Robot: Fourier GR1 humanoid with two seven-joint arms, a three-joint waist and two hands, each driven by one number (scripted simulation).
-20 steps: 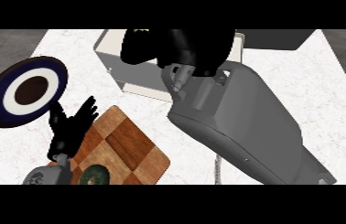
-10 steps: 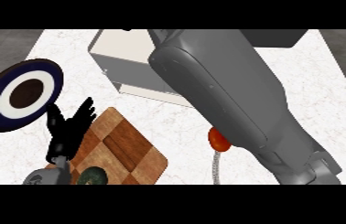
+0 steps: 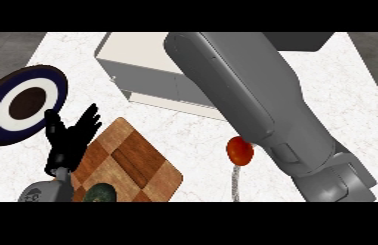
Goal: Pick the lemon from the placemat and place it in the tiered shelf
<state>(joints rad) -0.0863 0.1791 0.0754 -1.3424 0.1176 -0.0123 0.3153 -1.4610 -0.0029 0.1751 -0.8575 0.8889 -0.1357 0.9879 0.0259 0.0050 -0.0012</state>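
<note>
The tiered shelf (image 3: 145, 71), a cream box with a grey side, stands at the back middle of the counter. A brown checkered placemat (image 3: 131, 161) lies at the lower left, with a dark green round thing (image 3: 100, 194) at its near edge. No lemon shows anywhere. My right forearm (image 3: 251, 99) crosses the picture from the lower right up to the top, over the shelf's right part, and its hand is out of view. My left hand (image 3: 70, 139) rests open, fingers up, at the placemat's left edge.
A dark blue plate (image 3: 26, 104) with a white ring and brown centre lies at the far left. A red-orange round object (image 3: 240, 151) on a thin grey handle (image 3: 236, 181) lies right of the placemat, partly under my right forearm.
My right arm has swung up and left, and its hand, seen a second ago over the shelf, has left the picture. The red-orange object has come into sight. The left hand has stayed put.
</note>
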